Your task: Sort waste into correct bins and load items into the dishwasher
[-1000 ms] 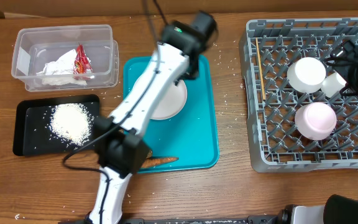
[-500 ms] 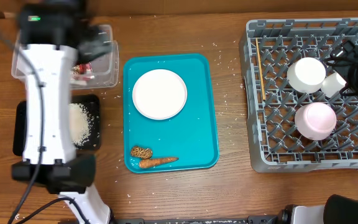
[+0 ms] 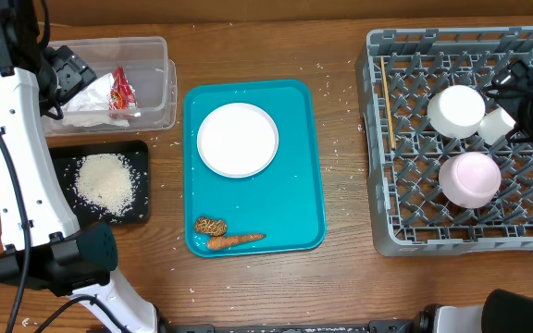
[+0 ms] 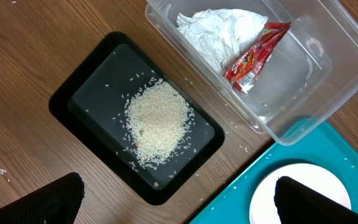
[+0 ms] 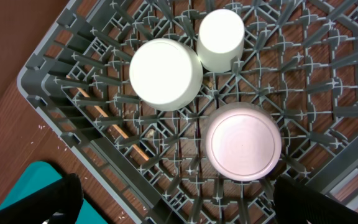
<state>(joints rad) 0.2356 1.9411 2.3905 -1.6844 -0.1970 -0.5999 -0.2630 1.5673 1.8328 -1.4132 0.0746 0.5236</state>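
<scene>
My left gripper [image 4: 179, 208] is open and empty, high over the black tray [image 4: 92, 106] of loose rice [image 4: 157, 121]. Beside it, the clear tub [image 4: 316, 68] holds a crumpled napkin [image 4: 219, 31] and the red-and-white wrapper [image 4: 253, 56]. On the teal tray [image 3: 285, 203] lie the white plate [image 3: 237, 139], the carrot [image 3: 236, 240] and the brown piece [image 3: 211, 225]. My right gripper [image 5: 185, 205] hangs open above the grey rack [image 5: 61, 81]. The rack holds two upturned bowls [image 5: 165, 73] [image 5: 243, 142], a cup [image 5: 221, 38] and chopsticks [image 5: 114, 134].
Stray rice grains dot the wooden table around the teal tray. The left arm [image 3: 17, 166] stands along the table's left side and covers part of the black tray [image 3: 132, 208]. The right arm [image 3: 526, 102] reaches in over the rack's right edge.
The left arm has swung from over the plate to the far left, above the tub and black tray, and the plate is uncovered. The right arm has not moved.
</scene>
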